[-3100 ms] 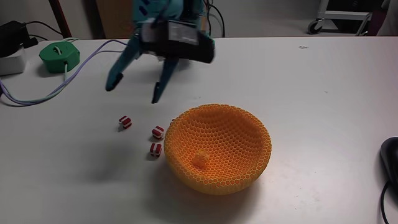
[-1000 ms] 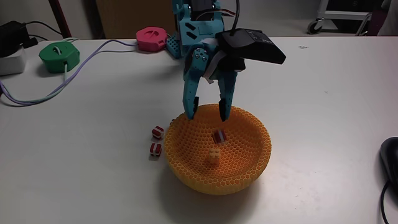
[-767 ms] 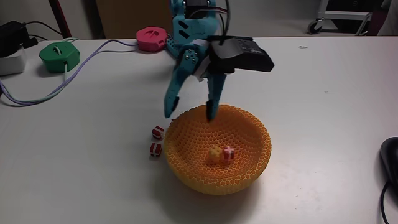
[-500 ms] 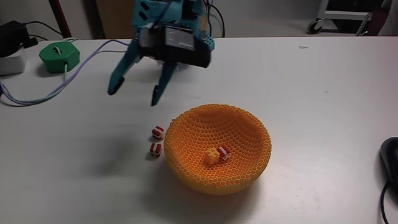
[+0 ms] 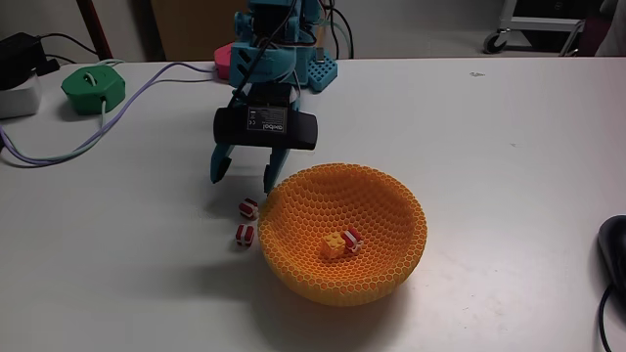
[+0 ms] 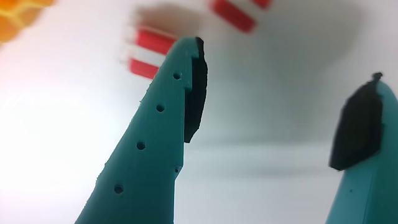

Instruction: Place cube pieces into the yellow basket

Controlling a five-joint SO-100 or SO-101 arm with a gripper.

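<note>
The yellow basket (image 5: 406,210) stands mid-table in the fixed view, and its edge shows at the top left of the wrist view (image 6: 18,11). Inside it lie the yellow studded cube (image 5: 335,244) and a red-and-white cube (image 5: 354,238). Two more red-and-white cubes (image 5: 248,206) (image 5: 244,234) sit on the table just left of the basket. They appear blurred in the wrist view (image 6: 148,51) (image 6: 239,14). My teal gripper (image 5: 243,181) (image 6: 287,61) hangs open just above and behind these two cubes, with nothing between its fingers (image 6: 165,143).
A green round device (image 5: 94,88) with a cable (image 5: 127,103) sits at the back left, beside a white box (image 5: 14,98). A pink device (image 5: 225,59) lies behind the arm's blue base (image 5: 313,70). A dark mouse (image 5: 613,244) is at the right edge.
A red-and-white cube dropped from the gripper into the basket. The open gripper then swung left and has now come down close over the two cubes beside the basket.
</note>
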